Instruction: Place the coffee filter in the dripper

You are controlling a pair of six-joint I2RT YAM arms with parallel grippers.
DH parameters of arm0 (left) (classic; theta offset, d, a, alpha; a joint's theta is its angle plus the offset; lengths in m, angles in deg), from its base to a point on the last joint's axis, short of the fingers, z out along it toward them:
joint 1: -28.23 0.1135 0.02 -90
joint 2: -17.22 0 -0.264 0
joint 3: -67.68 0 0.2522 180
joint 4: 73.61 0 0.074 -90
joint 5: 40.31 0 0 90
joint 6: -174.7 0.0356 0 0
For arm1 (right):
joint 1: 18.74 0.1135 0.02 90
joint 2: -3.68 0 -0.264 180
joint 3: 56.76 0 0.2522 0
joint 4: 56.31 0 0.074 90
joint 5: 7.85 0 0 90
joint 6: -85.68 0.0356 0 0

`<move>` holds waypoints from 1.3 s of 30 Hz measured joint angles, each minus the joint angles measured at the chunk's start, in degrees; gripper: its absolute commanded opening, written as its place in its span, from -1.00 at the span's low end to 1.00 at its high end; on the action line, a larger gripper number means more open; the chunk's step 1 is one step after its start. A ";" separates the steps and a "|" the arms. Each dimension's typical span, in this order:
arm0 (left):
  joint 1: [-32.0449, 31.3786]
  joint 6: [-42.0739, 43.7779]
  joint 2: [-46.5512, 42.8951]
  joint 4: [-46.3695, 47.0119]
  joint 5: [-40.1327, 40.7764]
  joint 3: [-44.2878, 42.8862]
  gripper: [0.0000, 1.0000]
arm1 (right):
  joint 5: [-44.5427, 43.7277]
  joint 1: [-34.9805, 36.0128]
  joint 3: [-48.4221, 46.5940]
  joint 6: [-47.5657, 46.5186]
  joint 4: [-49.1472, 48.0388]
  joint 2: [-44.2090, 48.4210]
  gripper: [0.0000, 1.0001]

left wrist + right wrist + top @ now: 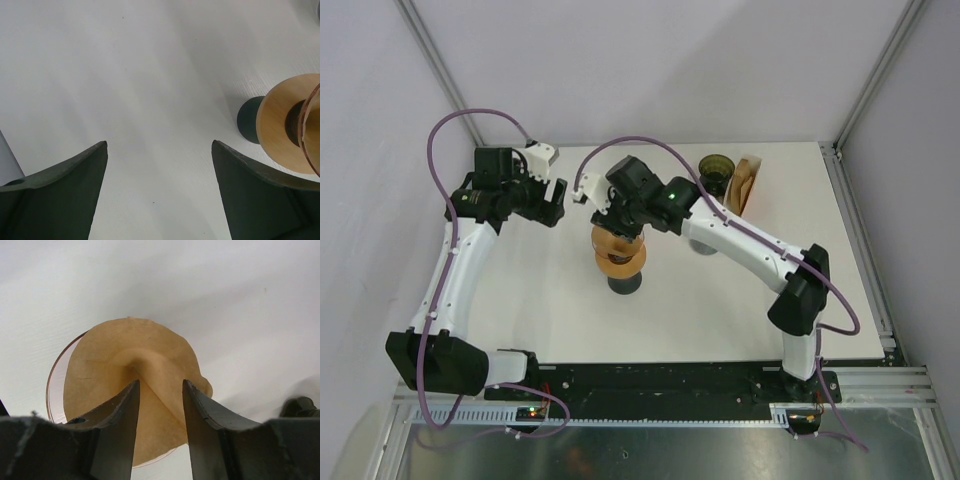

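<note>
The brown paper coffee filter (115, 370) lies spread in the glass dripper (56, 385), with a raised fold running toward my right fingers. The dripper (620, 258) stands on a wooden collar and dark base near the table's middle. My right gripper (160, 382) hovers right over it, jaws a little apart astride the fold, not pinching it. In the top view the right gripper (618, 222) covers the dripper's far side. My left gripper (558, 203) is open and empty over bare table to the dripper's left; its view shows the wooden collar (280, 125) at the right edge.
A dark cup (715, 170) and a wooden filter holder (748, 183) stand at the back right of the table. Metal frame posts rise at the back corners. The right arm stretches across the table's right half.
</note>
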 measured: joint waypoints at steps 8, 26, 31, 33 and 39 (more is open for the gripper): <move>0.00 -0.04 -0.28 0.22 -2.45 1.44 0.69 | 2.60 -2.43 1.62 5.25 -4.04 4.90 0.10; 0.00 -0.04 -0.52 0.66 -5.51 3.78 0.70 | 20.04 -6.12 53.11 1.49 -30.60 43.93 -0.36; 0.00 -0.04 -1.03 1.11 -5.46 3.80 0.70 | 22.77 0.70 62.42 -9.51 -31.52 43.28 -0.53; 0.00 -0.04 -1.16 1.27 -5.46 3.85 0.70 | 22.14 3.50 64.04 -13.25 -32.61 42.25 -0.66; 0.00 -0.04 -1.16 1.29 -5.44 3.85 0.70 | 12.81 11.76 65.11 -23.54 -36.54 34.58 -0.99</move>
